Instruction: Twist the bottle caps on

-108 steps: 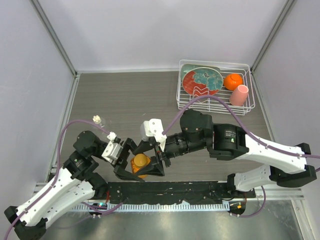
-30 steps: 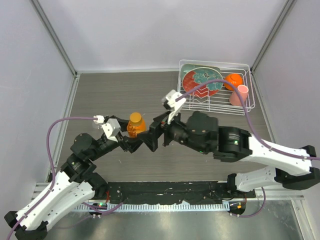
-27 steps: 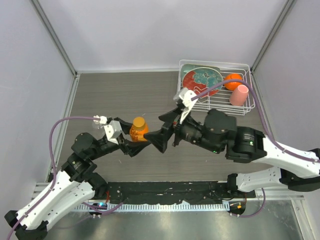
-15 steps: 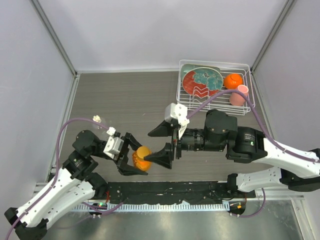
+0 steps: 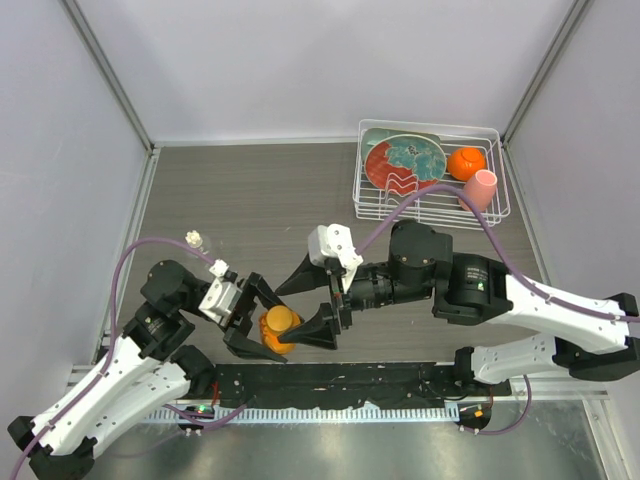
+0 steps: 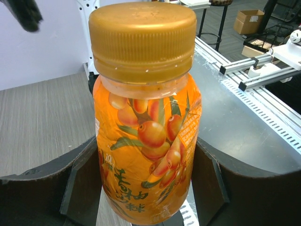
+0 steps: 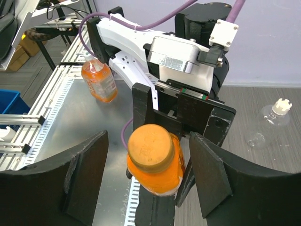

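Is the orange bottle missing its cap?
No, an orange cap sits on the neck of the orange bottle.

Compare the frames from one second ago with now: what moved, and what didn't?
The left end effector carried the orange bottle from mid-table back toward the near edge, gripping it throughout. The right end effector, open, followed and now brackets its cap. The clear bottle and the dish rack stayed put.

The orange bottle (image 6: 148, 155) is glossy translucent plastic under a printed film label; its cap (image 6: 142, 40) is finely ribbed, satin gold-orange plastic. The clear bottle (image 7: 262, 129) is shiny see-through plastic. The table (image 5: 250, 190) looks like matt grey wood grain, its front strip (image 5: 350, 450) brushed metal
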Controlling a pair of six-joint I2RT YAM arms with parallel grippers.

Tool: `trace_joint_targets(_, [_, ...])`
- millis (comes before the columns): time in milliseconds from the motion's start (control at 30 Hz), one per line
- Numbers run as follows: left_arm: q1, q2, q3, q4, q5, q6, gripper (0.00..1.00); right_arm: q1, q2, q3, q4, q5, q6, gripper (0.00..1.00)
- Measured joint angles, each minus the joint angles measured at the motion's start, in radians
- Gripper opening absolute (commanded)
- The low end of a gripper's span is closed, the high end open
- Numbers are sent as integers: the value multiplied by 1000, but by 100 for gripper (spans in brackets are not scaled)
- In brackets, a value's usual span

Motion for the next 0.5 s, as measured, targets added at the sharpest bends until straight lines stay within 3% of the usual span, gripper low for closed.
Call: trace_joint_targets(500, [0,-2,0,33,-5,-27,7,0,65,-36,57,-60,-2,55])
